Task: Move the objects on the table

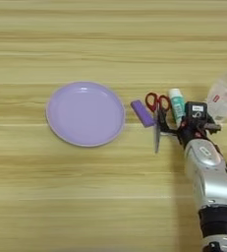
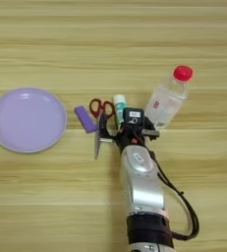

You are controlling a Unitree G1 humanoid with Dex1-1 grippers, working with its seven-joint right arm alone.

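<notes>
The lavender plate (image 1: 85,113) lay on the wooden worktop (image 1: 85,44) well to the left of the cluster, with the small purple block (image 1: 142,113) just off its right rim and the red-handled scissors (image 1: 157,118) beside that, blades pointing toward the robot. The white-and-green glue stick (image 1: 176,104) stood crowded between the scissors' handles and the gripper (image 2: 125,129), whose fingers were open. A clear bottle with a red cap (image 2: 168,98) lay tilted just right of the gripper.

A clear plastic bottle (image 2: 165,102) lies tilted on the wood; its red cap (image 2: 183,73) points toward one o'clock.
</notes>
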